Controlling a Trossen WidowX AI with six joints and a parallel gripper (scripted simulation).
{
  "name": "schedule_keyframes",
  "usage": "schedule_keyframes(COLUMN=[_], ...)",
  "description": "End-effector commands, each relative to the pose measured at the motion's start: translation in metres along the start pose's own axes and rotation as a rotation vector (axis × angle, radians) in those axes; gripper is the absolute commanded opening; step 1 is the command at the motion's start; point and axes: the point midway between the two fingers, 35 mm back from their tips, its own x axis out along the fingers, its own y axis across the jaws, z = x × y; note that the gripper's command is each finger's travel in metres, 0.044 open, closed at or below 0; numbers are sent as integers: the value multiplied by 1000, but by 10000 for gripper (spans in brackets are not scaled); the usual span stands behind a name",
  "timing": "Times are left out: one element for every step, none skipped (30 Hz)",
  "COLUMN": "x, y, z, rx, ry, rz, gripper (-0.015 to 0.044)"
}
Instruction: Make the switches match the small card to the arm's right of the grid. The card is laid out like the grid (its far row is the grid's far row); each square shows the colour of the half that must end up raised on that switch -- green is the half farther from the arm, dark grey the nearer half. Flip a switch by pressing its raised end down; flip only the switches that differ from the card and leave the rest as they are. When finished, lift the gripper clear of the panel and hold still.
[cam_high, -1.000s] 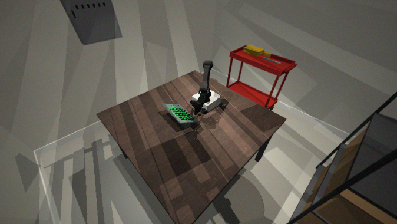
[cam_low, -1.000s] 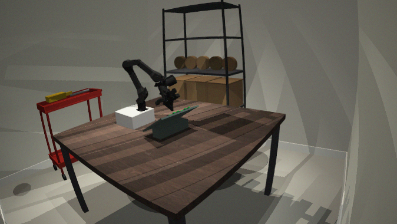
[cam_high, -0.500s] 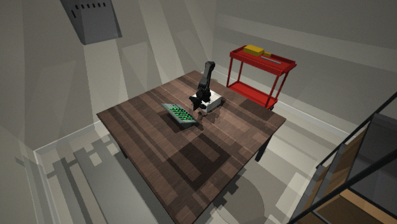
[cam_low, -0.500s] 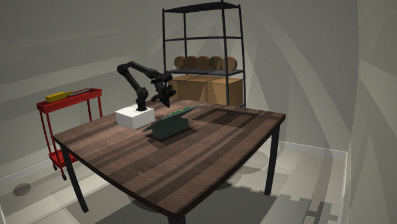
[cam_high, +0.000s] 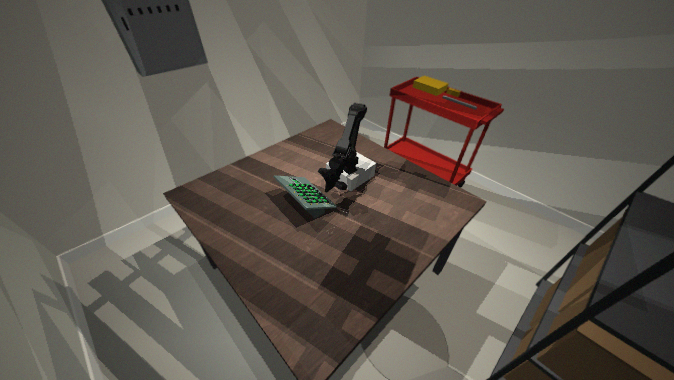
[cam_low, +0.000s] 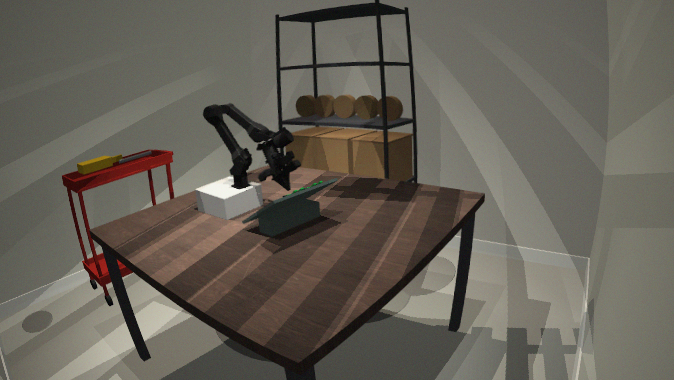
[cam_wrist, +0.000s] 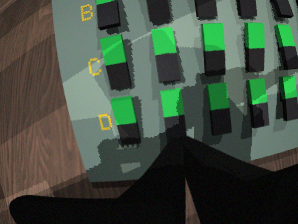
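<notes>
The tilted grey-green panel carries rows of rocker switches, each with a green far half and a dark near half. In the wrist view, yellow letters B, C and D mark the rows. My gripper is shut and empty. Its tips are at the dark near end of the second switch in row D, partly covering it; contact cannot be told. The first row D switch is left of the tips. Raised ends are hard to judge. The small card cannot be made out.
The panel stands on a brown wooden table, in front of the arm's white base block. A red cart and a shelf rack stand beyond the table's edges.
</notes>
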Motion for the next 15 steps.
schedule_keyframes(x=[3,3,3,3,4,5,8,11,13,13,13,13,14,15,15], y=[-1,-1,-1,-1,-1,-1,-1,-1,-1,-1,-1,-1,-1,-1,-1], z=[-4,-4,-4,-4,-4,-4,-4,-4,-4,-4,-4,-4,-4,-4,-4], rx=[-8,-8,-8,-8,-8,-8,-8,-8,-8,-8,-8,-8,-8,-8,-8], ry=[11,11,11,11,11,11,11,11,11,11,11,11,11,11,11], rz=[-1,-1,-1,-1,-1,-1,-1,-1,-1,-1,-1,-1,-1,-1,-1], gripper=[0,0,0,0,0,0,0,0,0,0,0,0,0,0,0])
